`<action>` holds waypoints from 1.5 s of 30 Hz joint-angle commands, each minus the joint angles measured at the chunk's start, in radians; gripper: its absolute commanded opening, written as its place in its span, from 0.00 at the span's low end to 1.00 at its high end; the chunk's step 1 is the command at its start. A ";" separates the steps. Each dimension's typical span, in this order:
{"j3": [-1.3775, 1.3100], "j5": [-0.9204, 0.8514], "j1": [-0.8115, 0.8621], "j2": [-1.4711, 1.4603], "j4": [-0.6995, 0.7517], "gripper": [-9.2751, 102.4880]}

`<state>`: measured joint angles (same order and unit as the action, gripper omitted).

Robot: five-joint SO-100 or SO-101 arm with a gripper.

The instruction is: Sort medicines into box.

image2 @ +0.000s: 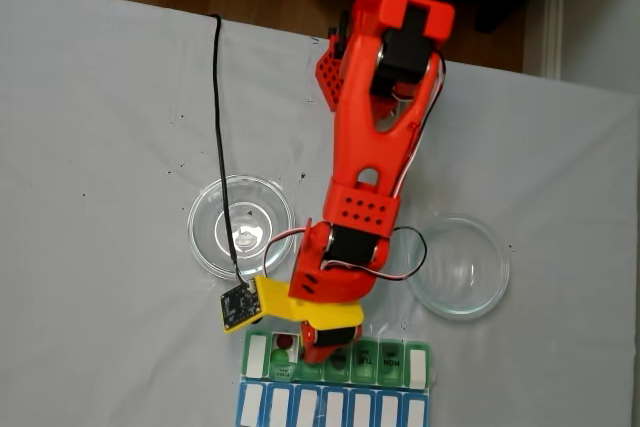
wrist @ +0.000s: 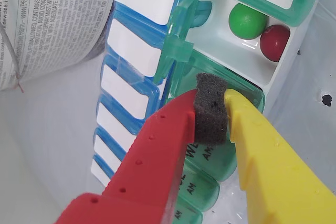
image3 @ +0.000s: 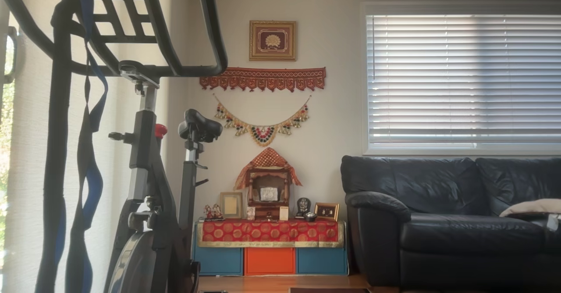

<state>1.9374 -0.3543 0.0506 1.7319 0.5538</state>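
The box [wrist: 181, 51] lies under my gripper [wrist: 211, 100] in the wrist view, with one green-lidded compartment open. In that compartment rest two medicines side by side, a bright green ball [wrist: 247, 20] and a dark red ball [wrist: 274, 42]. My red and yellow fingers are closed against a dark foam pad [wrist: 211, 114] at their tips and carry no ball. They hover over the closed green lids just beside the open compartment. In the fixed view the gripper [image2: 320, 342] reaches down onto the green row of the box [image2: 420, 362] at the table's near edge.
Two clear glass dishes stand on the white tablecloth, one left [image2: 240, 227] and one right [image2: 458, 267] of the arm, and both look empty. A black cable [image2: 218, 127] runs across the cloth to the left dish. Printed paper [wrist: 47, 19] lies beside the box.
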 commanded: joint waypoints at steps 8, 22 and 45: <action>-0.058 -0.057 -0.021 -0.094 0.095 0.10; -0.137 0.044 -0.025 0.100 0.161 0.09; -0.025 0.169 0.055 0.341 -0.236 0.09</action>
<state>1.9620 -0.1703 0.0874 2.0187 0.3651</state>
